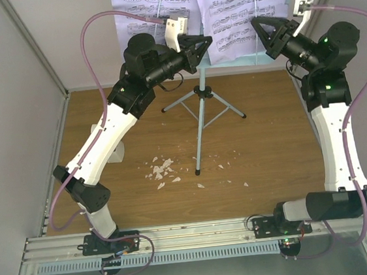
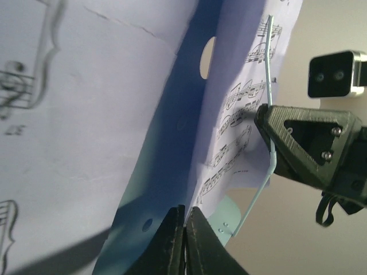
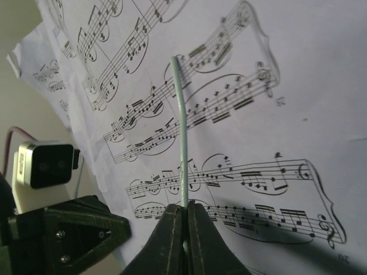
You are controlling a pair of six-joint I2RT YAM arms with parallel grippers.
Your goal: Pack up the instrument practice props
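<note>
Wood tabletop (image 1: 270, 148), light-blue tripod music stand (image 1: 200, 109)

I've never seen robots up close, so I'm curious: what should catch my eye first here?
Pale lavender sheet-music pages stand out, propped on a light-blue tripod music stand at the far side of the wooden table. The left gripper pinches a page's edge; the right gripper is shut on the stand's thin wire page-holder. Small white crumbs lie scattered by the tripod's feet.
</note>
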